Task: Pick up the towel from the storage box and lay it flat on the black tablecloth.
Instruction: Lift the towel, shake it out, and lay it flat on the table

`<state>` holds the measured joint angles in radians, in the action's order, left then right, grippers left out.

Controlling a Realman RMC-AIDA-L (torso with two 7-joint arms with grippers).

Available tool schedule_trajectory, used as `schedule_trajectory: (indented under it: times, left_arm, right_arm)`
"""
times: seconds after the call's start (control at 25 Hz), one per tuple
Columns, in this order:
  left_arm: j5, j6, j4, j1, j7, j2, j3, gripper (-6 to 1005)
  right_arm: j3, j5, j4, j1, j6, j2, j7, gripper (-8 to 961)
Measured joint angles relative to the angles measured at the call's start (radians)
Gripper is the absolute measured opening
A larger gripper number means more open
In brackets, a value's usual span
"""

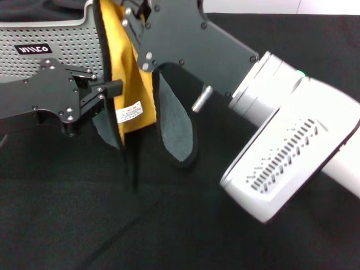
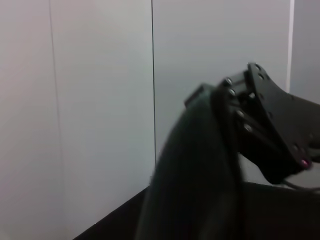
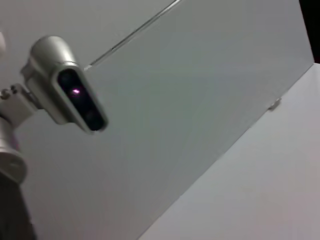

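Item: square soft towel [image 1: 134,84], yellow-orange on one face and grey on the other, black stitched edge, small white label; it hangs in the air above the far-left part of the worktop, long axis vertical, lower corners drooping just above the large matte black tablecloth [image 1: 169,225]. Holder: right gripper [image 1: 132,17], reaching in from the right edge, pinching the towel's upper edge; the left wrist view shows that clamp on the dark cloth from the other side. Second holder: left gripper [image 1: 104,93], entering from the left edge, its fingers closing on the towel's left hanging edge partway down; whether the pinch is firm I cannot tell for certain, though the fingertip appears pressed onto the cloth. Container: light grey perforated plastic storage box [image 1: 50,50] with a small black label, at the far-left corner, behind the left arm and beside the towel. Judgement: the towel is out of the box; spreading depends on the two grippers drawing apart sideways along the top edge, the left being nearer the free side. Right wrist view: wall and a mounted camera only.
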<state>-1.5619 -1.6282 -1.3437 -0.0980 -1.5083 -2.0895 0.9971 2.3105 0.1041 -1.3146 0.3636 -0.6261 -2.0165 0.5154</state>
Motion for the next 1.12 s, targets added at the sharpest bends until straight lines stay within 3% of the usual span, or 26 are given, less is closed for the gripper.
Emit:
schedule_trajectory:
  times: [0.32,0.8,1.12]
  left_arm:
    - [0.0,-0.011,0.026,-0.014,0.007,0.0,-0.001,68]
    - [-0.004,-0.004,0.186,-0.113,0.014,-0.001,-0.074,135]
    - [-0.003,0.0,0.246,-0.121,0.053,-0.003,-0.093,160]
  right_arm:
    - [-0.06,-0.03,-0.009,0.024,0.017,0.002,-0.007,8]
    - [-0.11,-0.057,-0.017,0.096,0.066,0.002,-0.006,9]
    - [-0.144,-0.106,-0.035,0.123,0.11,-0.001,-0.005,9]
